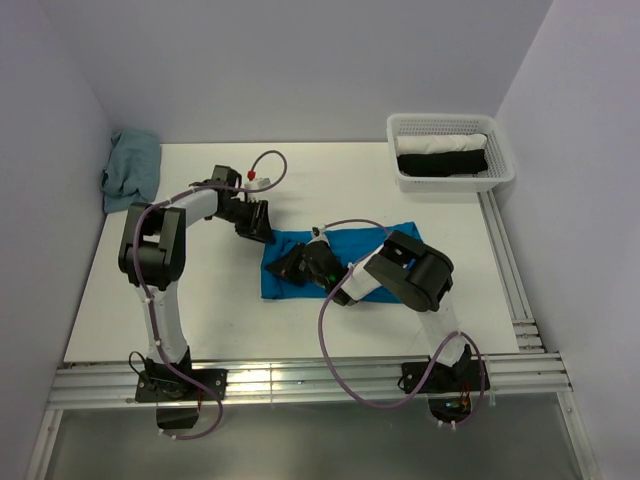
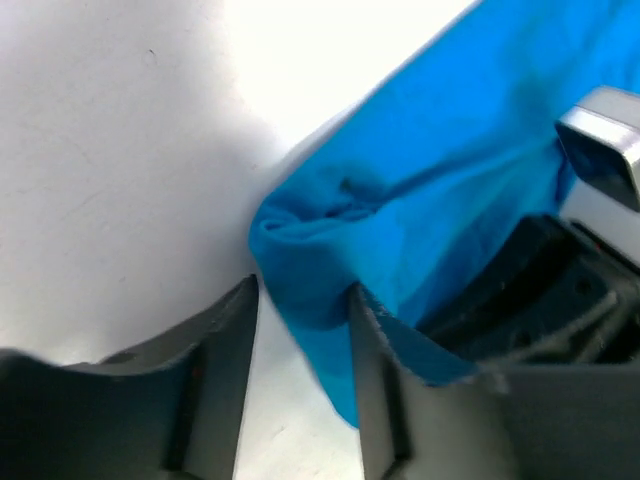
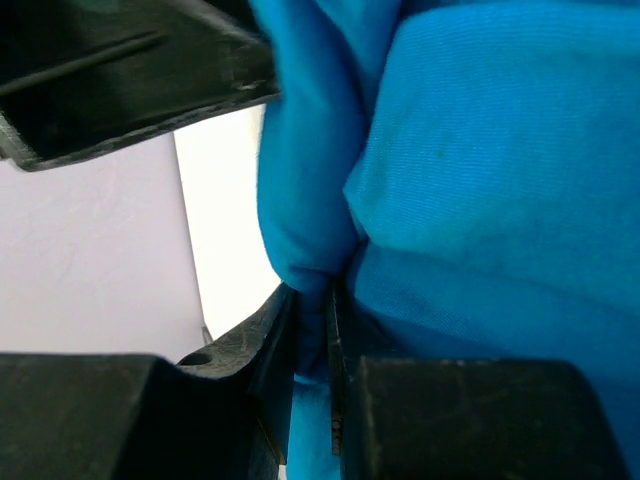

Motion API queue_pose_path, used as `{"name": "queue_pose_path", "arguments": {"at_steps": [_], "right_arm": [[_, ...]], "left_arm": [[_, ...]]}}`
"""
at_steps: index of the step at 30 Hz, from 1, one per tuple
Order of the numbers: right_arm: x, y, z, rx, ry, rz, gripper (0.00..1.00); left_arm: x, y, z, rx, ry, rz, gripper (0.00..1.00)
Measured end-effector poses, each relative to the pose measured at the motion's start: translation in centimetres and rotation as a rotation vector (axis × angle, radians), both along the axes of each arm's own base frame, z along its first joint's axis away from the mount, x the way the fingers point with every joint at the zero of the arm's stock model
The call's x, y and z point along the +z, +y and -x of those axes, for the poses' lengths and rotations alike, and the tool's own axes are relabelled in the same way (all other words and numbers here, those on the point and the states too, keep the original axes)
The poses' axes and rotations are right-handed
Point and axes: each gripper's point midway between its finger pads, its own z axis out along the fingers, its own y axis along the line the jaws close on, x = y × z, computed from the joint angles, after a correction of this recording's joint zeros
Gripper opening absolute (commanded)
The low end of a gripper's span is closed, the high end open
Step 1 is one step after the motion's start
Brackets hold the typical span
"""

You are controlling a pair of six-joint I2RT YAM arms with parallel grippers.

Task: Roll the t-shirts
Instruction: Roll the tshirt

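— Turquoise-blue t-shirt [image 1: 350, 258], where is it?
— Mid-table, bunched between both arms.
— Grippers?
— The left gripper [image 2: 300, 310] is closing on the tee's folded corner. The right gripper [image 3: 312, 330] has its jaws nearly together, clamped on a fold.
— Anything else?
— A white mesh basket [image 1: 450, 180] holds rolled white and black tees; a grey-blue tee [image 1: 132, 168] lies far left.

Even overhead light is washing out the white matte table [image 1: 350, 190]; both wrist views are showing blurred, dark near-lens fingers.
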Motion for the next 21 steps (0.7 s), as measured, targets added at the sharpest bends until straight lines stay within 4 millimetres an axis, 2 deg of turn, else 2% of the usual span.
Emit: {"name": "queue_pose_path", "arguments": {"at_steps": [1, 4, 5, 8, 13, 16, 21], "right_arm": [[0.0, 0.0, 0.0, 0.000, -0.001, 0.002, 0.15], [0.0, -0.2, 0.0, 0.002, -0.004, 0.016, 0.22], [0.0, -0.2, 0.0, 0.003, -0.005, 0.023, 0.28], [0.2, -0.7, 0.1, 0.001, -0.010, 0.060, 0.41], [0.5, -1.0, 0.6, -0.014, -0.041, 0.216, 0.45], [0.5, -0.2, 1.9, 0.005, -0.068, 0.312, 0.47], [0.3, 0.6, 5.3, 0.060, -0.084, 0.392, 0.48]], "left_arm": [[-0.2, -0.1, -0.1, 0.008, 0.000, -0.019, 0.39], [-0.5, -0.7, 0.1, 0.024, 0.006, -0.059, 0.18], [-0.5, -0.8, 0.1, 0.030, 0.003, -0.074, 0.01], [-0.3, -0.6, -0.1, 0.057, -0.001, -0.130, 0.00], [-0.3, -0.4, -0.3, 0.085, -0.002, -0.221, 0.00], [-0.2, -0.2, -0.3, 0.093, -0.005, -0.271, 0.00], [0.0, 0.2, -0.3, 0.106, -0.008, -0.341, 0.00]]}}
